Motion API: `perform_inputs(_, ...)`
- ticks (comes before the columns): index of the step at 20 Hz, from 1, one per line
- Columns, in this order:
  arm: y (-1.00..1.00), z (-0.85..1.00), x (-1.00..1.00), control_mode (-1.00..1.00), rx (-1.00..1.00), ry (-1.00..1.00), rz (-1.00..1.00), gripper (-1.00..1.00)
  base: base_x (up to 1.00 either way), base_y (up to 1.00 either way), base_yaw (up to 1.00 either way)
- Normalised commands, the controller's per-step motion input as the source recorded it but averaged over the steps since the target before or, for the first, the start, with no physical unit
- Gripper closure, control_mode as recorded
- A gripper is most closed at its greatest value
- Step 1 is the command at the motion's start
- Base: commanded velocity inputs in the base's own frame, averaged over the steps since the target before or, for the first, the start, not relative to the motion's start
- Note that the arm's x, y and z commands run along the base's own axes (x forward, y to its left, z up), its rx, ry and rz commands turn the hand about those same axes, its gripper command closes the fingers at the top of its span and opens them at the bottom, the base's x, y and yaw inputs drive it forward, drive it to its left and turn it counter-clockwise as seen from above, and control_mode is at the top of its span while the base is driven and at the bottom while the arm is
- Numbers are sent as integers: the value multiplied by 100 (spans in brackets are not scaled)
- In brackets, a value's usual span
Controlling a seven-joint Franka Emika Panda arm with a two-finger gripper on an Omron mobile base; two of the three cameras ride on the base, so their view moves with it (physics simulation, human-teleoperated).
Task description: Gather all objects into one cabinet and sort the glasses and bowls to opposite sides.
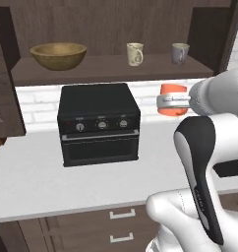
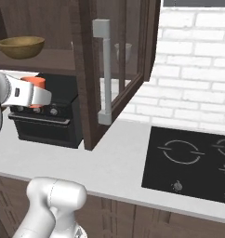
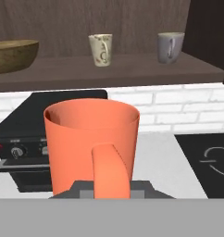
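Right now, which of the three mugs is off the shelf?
The orange mug, held in the end effector beside the toaster oven. The cream mug and grey mug stand on the cabinet shelf.

The fingertips of the gripper (image 3: 112,187) show on both sides of the handle of the orange mug (image 3: 91,143), whose base is cut off at the bottom edge. Up and left of the gripper, the wooden bowl (image 3: 12,54) is cropped by the left edge. The toaster oven (image 3: 21,148) behind the mug is partly covered.
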Motion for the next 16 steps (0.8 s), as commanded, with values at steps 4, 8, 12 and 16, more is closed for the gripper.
perform_inputs(4,0,0,0,100,0,0,0,100,0,0,0)
perform_inputs(8,0,18,-16,-100,1,0,0,100,-4,0,0)
perform_inputs(12,0,59,-29,-100,0,0,0,100,0,0,0)
perform_inputs(16,0,66,-17,-100,0,0,-1,100,0,0,0)
